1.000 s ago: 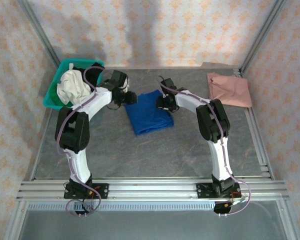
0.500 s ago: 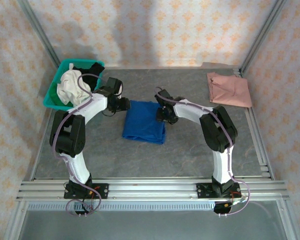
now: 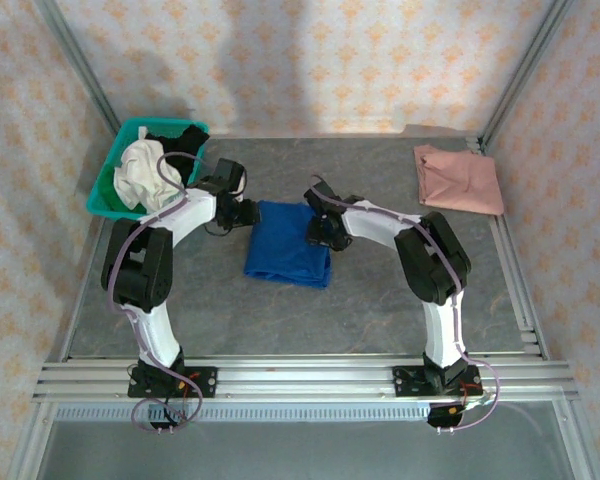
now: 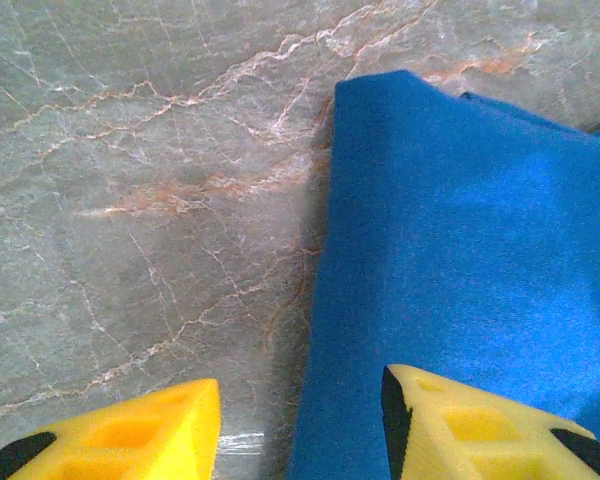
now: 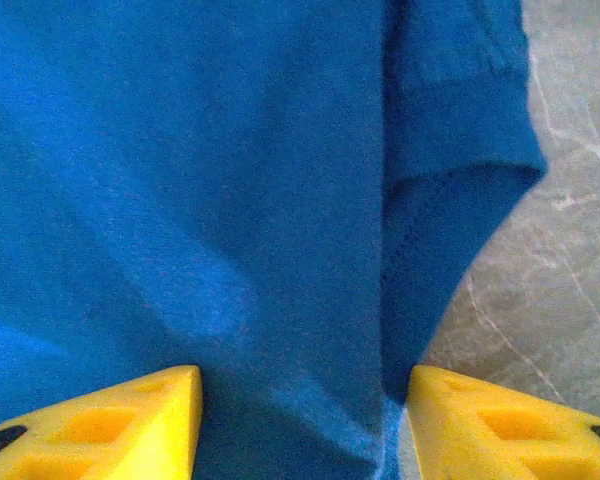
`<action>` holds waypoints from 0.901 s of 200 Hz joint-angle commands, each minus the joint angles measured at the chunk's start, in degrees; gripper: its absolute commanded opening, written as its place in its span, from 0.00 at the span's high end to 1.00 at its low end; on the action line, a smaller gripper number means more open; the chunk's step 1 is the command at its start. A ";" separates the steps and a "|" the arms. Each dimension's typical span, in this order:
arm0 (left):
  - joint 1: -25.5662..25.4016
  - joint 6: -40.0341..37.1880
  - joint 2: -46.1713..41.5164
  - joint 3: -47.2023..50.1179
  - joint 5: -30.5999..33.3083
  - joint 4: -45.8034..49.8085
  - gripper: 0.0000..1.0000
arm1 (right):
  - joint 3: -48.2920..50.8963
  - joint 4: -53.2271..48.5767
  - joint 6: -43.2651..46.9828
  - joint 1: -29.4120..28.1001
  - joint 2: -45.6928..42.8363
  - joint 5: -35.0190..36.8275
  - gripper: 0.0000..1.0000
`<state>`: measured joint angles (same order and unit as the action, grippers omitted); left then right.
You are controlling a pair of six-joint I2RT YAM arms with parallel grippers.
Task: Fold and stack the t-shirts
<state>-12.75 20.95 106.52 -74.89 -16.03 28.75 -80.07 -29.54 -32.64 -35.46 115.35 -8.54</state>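
Since a second ago the folded royal-blue cloth t-shirt (image 3: 288,257) has settled square mid grey marbled table (image 3: 380,300) — left gripper (image 3: 242,212) and right gripper (image 3: 318,232) spread, at its edges; stacking with the dusty-pink folded t-shirt (image 3: 458,180), far-right corner, remains.

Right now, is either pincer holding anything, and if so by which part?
Nothing is held. The left pincer stands open astride the blue tee's edge, and the right pincer stands open over its cloth.

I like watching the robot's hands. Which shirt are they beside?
The blue t-shirt, with the left gripper and right gripper at its edges. The pink t-shirt lies apart, far right.
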 commanded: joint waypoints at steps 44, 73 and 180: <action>0.01 -0.40 1.30 -0.68 0.22 -0.02 0.55 | -2.39 -7.15 -2.48 -2.51 4.16 7.61 0.45; 0.00 -0.97 1.26 -1.31 0.76 1.33 0.56 | -2.02 -5.69 -2.12 -2.30 4.24 7.89 0.71; 1.57 -1.98 -1.58 -1.05 1.95 3.28 0.60 | -10.65 -9.06 30.07 6.42 -0.83 37.23 1.00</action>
<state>-12.36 19.81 107.50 -74.96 -15.57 30.24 -88.38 -36.82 -15.97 -30.30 116.92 13.72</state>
